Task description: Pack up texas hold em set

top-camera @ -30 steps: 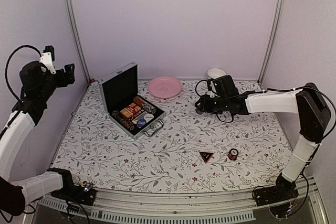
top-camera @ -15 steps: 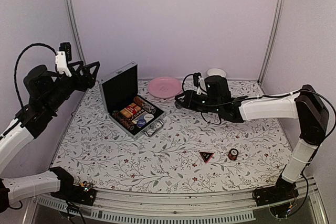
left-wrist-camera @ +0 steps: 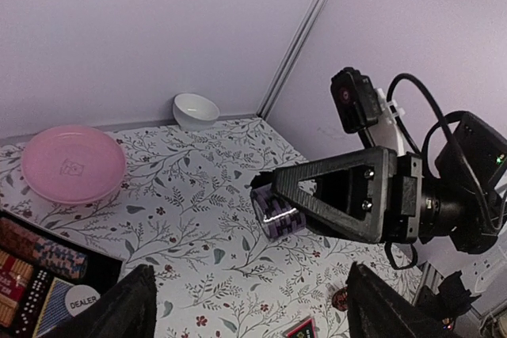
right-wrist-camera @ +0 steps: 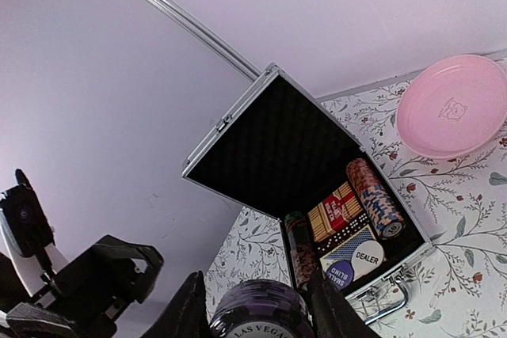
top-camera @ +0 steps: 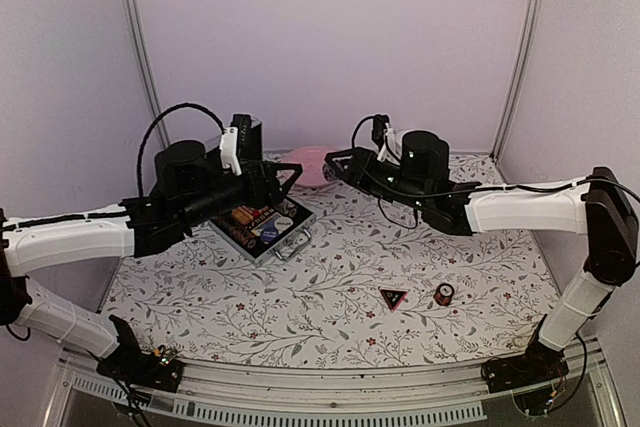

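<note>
- The right gripper (right-wrist-camera: pixel 255 300) is clamped on a purple chip stack (left-wrist-camera: pixel 278 214), with one finger on each side. The stack's rim reads "LAS VEGAS".
- The right arm reaches in high and almost level from the right side. It holds the stack in the air above the table (top-camera: pixel 330 322), near the pink plate (top-camera: pixel 312 159).
- The left gripper (left-wrist-camera: pixel 249 275) is spread wide, empty and touching nothing.
- The left arm stretches in from the left with its wrist over the case (right-wrist-camera: pixel 277 148). Its fingers point toward the right gripper, and the two stand apart.
- The case lies open at the back left, with its black-lined lid tilted back. Inside are rows of chips (right-wrist-camera: pixel 377 197), card decks (right-wrist-camera: pixel 339 210) and a white dealer button (right-wrist-camera: pixel 367 257).
- Out on the table at the front right lie the triangle (top-camera: pixel 393 297) and a red chip stack (top-camera: pixel 444 294), just beside each other.
- A white bowl (left-wrist-camera: pixel 195 108) sits at the back wall, near the plate.
</note>
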Available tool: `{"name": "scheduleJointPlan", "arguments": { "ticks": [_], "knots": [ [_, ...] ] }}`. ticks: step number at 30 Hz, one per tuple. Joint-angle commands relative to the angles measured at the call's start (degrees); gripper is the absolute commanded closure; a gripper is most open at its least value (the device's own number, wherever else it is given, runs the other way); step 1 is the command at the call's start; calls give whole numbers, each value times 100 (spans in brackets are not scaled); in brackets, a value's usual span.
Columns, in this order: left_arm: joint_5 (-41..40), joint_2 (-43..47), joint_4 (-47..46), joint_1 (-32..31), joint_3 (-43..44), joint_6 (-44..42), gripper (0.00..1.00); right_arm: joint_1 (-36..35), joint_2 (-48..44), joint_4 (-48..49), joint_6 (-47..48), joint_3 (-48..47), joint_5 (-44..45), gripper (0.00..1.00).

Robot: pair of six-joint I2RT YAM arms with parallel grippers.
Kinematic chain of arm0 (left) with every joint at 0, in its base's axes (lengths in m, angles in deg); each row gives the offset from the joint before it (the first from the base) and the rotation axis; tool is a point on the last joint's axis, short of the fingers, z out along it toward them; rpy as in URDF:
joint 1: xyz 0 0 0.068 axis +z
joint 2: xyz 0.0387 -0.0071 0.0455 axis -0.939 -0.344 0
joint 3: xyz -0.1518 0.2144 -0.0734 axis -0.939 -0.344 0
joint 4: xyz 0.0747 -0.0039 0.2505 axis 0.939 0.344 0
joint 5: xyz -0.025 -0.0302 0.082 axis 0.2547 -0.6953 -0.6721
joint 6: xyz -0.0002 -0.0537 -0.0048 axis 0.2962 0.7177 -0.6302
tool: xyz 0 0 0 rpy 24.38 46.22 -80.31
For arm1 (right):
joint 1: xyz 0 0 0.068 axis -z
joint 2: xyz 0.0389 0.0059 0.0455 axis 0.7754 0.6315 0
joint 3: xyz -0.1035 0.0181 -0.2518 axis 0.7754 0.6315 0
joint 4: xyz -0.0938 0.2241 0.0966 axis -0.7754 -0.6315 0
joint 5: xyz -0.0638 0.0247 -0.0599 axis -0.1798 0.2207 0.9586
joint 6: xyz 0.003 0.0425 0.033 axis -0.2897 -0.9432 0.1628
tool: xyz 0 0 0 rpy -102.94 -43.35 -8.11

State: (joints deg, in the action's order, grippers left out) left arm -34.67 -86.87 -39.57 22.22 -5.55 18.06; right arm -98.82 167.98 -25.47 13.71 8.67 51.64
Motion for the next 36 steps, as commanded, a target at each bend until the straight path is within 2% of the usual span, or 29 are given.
{"name": "scheduleJointPlan", "arguments": {
  "ticks": [1, 15, 26, 36],
  "knots": [
    [541, -528, -501, -128, 265, 554, 17, -112, -239, 379, -70, -60, 95, 84],
    [1141, -1491, -488, -122, 921, 181, 14, -265, -480, 328, 15, 2, 201, 85],
    [1369, -1710, -254, -124, 954, 151, 25, -272, -680, 295, 100, 60, 173, 85],
    [1355, -1837, -566, -135, 1015, 123, 23, -291, -671, 284, 54, 58, 142, 85]
  ]
}}
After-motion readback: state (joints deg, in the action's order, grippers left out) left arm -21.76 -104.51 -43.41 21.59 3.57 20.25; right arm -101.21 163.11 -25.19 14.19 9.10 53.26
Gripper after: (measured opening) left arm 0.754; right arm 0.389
